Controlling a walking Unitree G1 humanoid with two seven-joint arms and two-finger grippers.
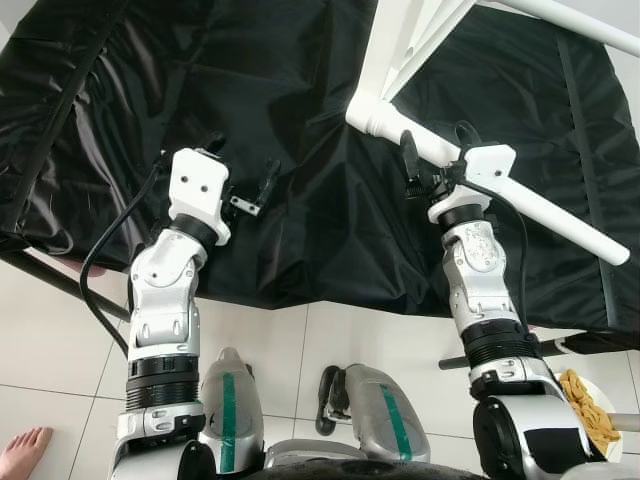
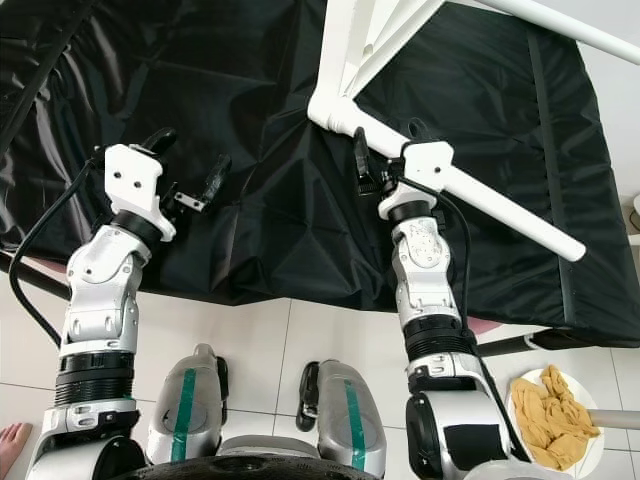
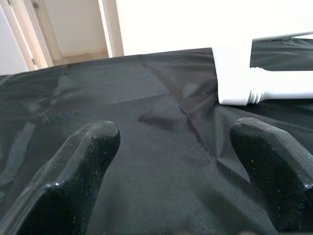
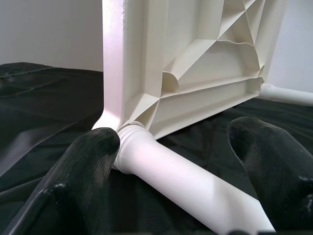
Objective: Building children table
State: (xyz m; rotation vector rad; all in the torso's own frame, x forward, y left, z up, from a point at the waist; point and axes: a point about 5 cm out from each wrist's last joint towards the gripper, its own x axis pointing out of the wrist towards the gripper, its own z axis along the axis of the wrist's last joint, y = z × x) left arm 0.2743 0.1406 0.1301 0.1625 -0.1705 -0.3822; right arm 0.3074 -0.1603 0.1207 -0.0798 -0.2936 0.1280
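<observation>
We find the right gripper (image 1: 425,172) spread wide astride the white table leg (image 1: 520,195), near its socket, fingers not yet pressing it; the white tabletop (image 1: 400,45) lies on its side at twelve o'clock on the black cloth (image 1: 300,130); the left gripper (image 1: 250,190), at nine o'clock, hangs open and empty. Risk: closing off-centre may twist the leg loose from its socket; the slack cloth may let the tabletop slide.

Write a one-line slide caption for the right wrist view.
Open right gripper straddles the white table leg just below where it joins the ribbed underside of the tabletop, above black cloth.
</observation>
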